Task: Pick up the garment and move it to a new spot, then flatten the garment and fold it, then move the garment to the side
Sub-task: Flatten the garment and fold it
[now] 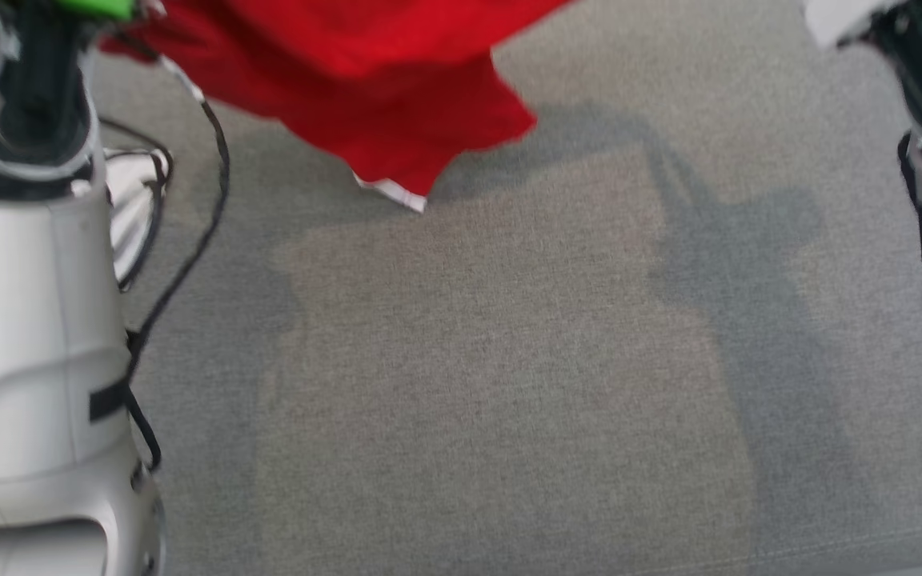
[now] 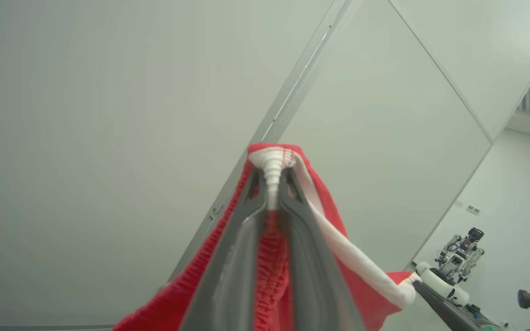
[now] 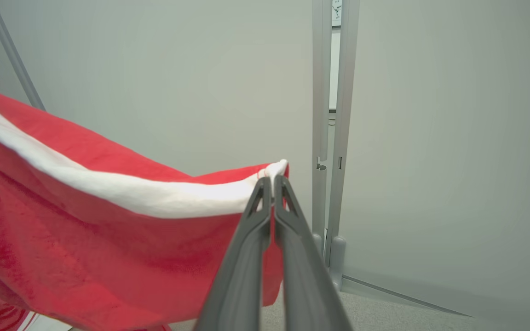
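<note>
Left hand (image 2: 273, 177) and right hand (image 3: 273, 181) pinch the garment (image 1: 381, 88) above grey fabric (image 1: 509, 360) (black cable (image 1: 226, 172) alongside).

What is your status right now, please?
Left gripper shut on red garment. Right gripper shut on its white trim. Garment hangs between them over grey surface.

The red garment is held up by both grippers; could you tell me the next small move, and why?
Probably lower the left gripper and right gripper together until the red garment drapes onto the grey surface. Each is shut on its white trim, and the cloth hangs stretched between them, so laying it down comes before flattening.
</note>
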Motion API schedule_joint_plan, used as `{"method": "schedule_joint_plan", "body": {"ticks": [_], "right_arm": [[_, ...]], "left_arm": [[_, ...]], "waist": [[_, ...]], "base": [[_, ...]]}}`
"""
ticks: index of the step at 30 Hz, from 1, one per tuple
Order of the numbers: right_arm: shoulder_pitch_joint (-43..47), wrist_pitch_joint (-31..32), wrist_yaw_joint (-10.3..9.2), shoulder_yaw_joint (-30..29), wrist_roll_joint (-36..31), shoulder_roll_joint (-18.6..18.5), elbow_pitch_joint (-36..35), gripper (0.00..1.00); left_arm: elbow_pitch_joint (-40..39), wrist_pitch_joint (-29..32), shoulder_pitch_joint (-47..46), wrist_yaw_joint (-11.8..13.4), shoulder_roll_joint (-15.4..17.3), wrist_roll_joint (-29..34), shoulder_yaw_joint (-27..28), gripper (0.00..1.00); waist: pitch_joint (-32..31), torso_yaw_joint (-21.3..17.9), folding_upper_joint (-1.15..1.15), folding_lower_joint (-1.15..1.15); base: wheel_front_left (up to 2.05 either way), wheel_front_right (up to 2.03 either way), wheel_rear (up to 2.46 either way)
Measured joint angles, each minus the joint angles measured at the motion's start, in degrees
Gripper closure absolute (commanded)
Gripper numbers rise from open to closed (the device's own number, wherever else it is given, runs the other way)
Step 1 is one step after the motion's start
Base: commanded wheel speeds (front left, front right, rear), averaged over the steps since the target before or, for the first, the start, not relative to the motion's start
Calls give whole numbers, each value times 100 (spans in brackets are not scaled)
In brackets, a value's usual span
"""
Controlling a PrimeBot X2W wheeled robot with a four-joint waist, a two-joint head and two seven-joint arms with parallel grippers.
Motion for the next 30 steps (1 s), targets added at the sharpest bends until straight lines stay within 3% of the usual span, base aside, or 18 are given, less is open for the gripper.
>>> {"method": "schedule_joint_plan", "body": {"ticks": [8, 17, 24, 30], "right_arm": [[-1720, -827, 3, 119, -511, 68, 943, 100], [-3058, -2239, 14, -156, -1292, 283, 1951, 100], [-2933, -2484, 7, 541, -1412, 2, 2347, 100], [-1999, -2196, 5, 1254, -769, -505, 2016, 100]], "left_arm": [[380, -497, -1661, -70, 172, 131, 232, 100], [827, -1639, -2732, -293, 257, 312, 309, 100], [996, -2238, -2174, -359, 423, 464, -431, 100], [749, -2611, -952, -360, 702, 199, -1344, 100]], "waist": [[1041, -95, 0, 1], [1993, -149, 0, 1], [2356, -101, 0, 1], [2273, 16, 0, 1]], "base": [[0, 0, 0], [0, 0, 0], [0, 0, 0], [0, 0, 0]]}}
